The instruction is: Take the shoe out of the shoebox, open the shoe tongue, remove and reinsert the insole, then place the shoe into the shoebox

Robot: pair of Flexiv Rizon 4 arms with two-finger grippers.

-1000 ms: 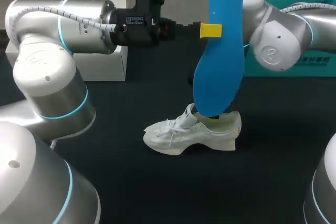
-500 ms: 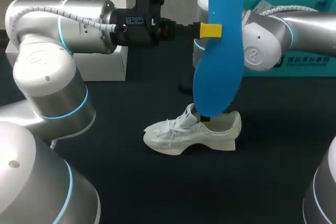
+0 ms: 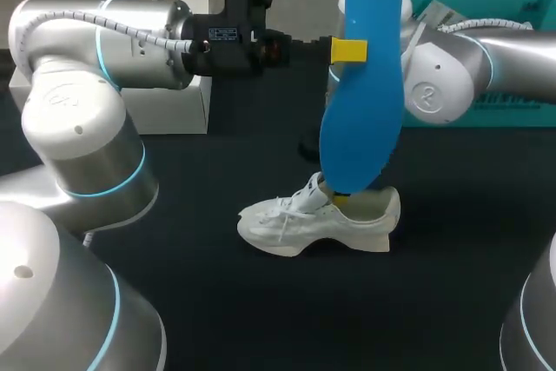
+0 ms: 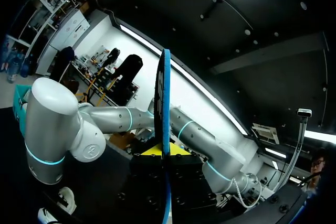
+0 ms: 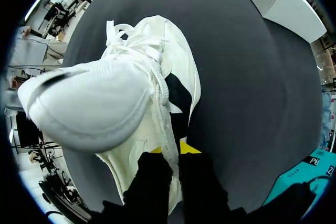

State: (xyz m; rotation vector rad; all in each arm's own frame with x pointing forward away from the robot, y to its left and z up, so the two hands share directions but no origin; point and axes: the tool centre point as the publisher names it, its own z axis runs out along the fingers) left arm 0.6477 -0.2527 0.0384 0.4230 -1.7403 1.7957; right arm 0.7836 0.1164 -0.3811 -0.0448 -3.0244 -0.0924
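Blue insole unmoved in left tool clamp, right tool pinching white shoe, elbow swung inward

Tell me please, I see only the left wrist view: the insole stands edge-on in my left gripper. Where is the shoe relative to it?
Observer: In the head view the shoe stands on its sole on the table, and the insole hangs upright over its heel half.
Operator: Does something hold the shoe?
Observer: Yes. The right wrist view shows the right gripper shut on the rim of the shoe's opening.
Operator: Is the tongue open?
Observer: It looks so. In the right wrist view the tongue is lifted away from the opening, and the pale inside shows beside it, with no insole in it.
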